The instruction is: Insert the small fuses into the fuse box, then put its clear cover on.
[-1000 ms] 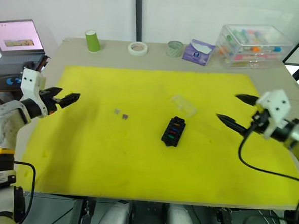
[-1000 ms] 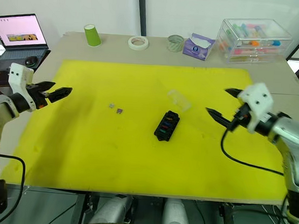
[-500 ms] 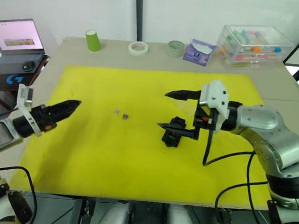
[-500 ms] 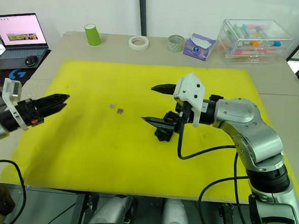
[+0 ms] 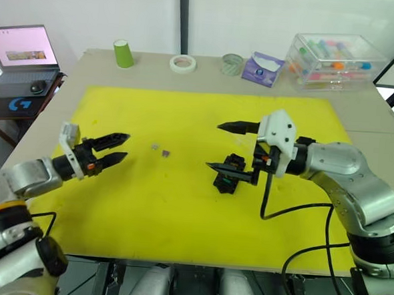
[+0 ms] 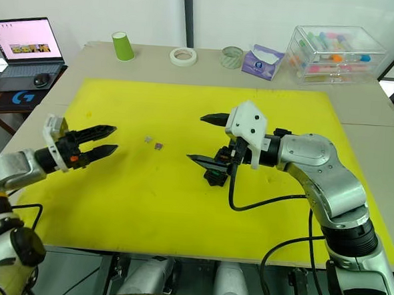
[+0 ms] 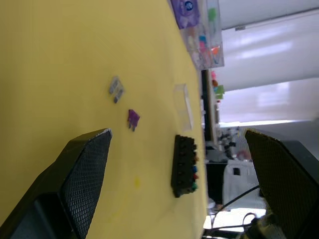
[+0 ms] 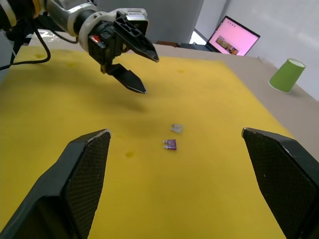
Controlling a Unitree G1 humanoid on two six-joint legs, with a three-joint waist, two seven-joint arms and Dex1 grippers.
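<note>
Over the middle of the yellow mat (image 5: 180, 206), the right gripper (image 5: 229, 147) hovers with its two black fingers spread wide, empty, one fingertip low in front of the fuse box (image 5: 230, 173) and the other higher up. That black fuse box lies on the mat with several coloured fuses already seated in its slots. Off to its left, well apart from it, two loose fuses lie just beside each other: a grey fuse (image 5: 155, 146) and a purple fuse (image 5: 165, 152). The clear cover (image 7: 183, 105) lies flat on the mat a little beyond the box. On the left side of the mat, the left gripper (image 5: 117, 148) points toward the loose fuses, fingers parted wide, gripping nothing. Along the far edge of the table stand a green cup (image 5: 122, 53) and a roll of tape (image 5: 182, 64).
</note>
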